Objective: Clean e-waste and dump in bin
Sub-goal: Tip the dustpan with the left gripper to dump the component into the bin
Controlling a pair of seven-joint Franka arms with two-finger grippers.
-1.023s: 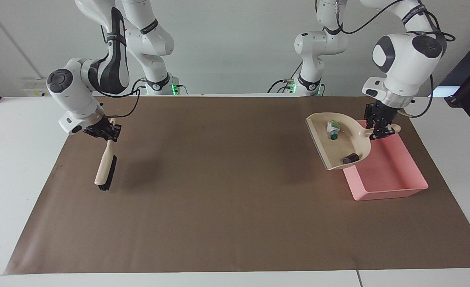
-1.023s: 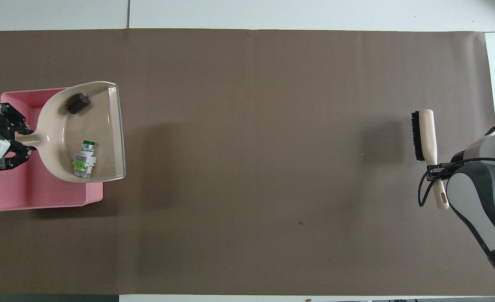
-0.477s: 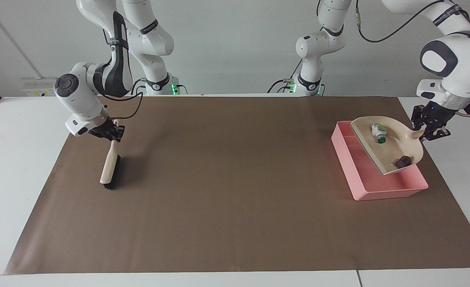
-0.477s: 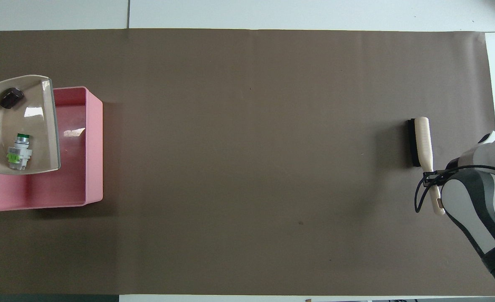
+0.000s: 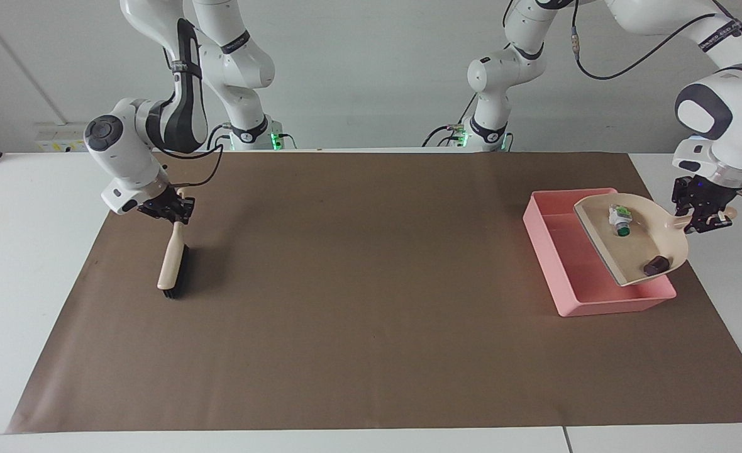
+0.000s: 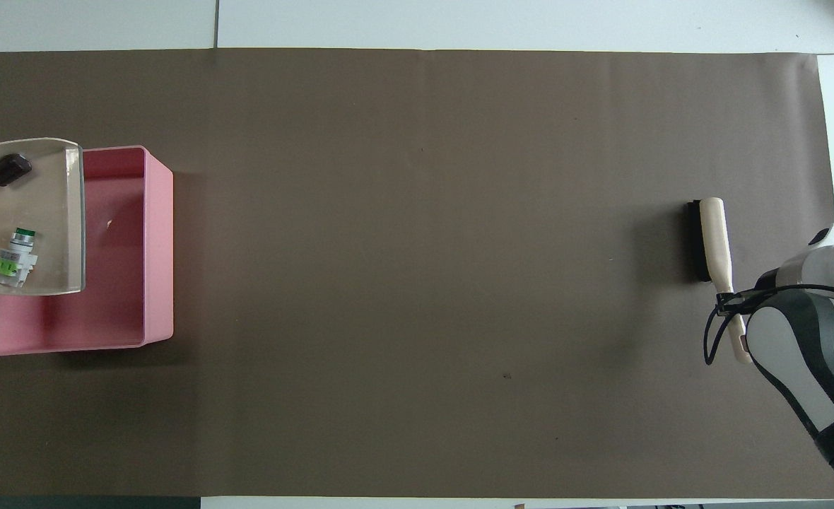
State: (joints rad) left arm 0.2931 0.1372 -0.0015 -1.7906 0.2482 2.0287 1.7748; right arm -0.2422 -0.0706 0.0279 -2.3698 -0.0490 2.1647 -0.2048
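Dump step: your left gripper point(image 5: 703, 212), clamped on the beige plastic dustpan's point(image 5: 632, 251) handle, holds the e-waste point(image 5: 619, 219) over the shallow pink plastic bin point(image 5: 550, 242); next, tip its lip down, while your right gripper point(image 5: 168, 208) waits gripping the beige-handled black-bristled brush point(image 5: 173, 267).

White bench point(image 5: 31, 264) covered by a wide brown paper sheet point(image 5: 371, 302), with a pink bin resting on it and a brush in the right gripper.

The brown sheet spans most of the bench, leaving white margins at both ends. The shallow pink bin point(image 5: 572, 277) sits on the sheet toward the left arm's end. A beige hand brush point(image 5: 173, 267) with black bristles is held bristle-end down by the right gripper toward the right arm's end, well apart from the bin, handle tilted up.
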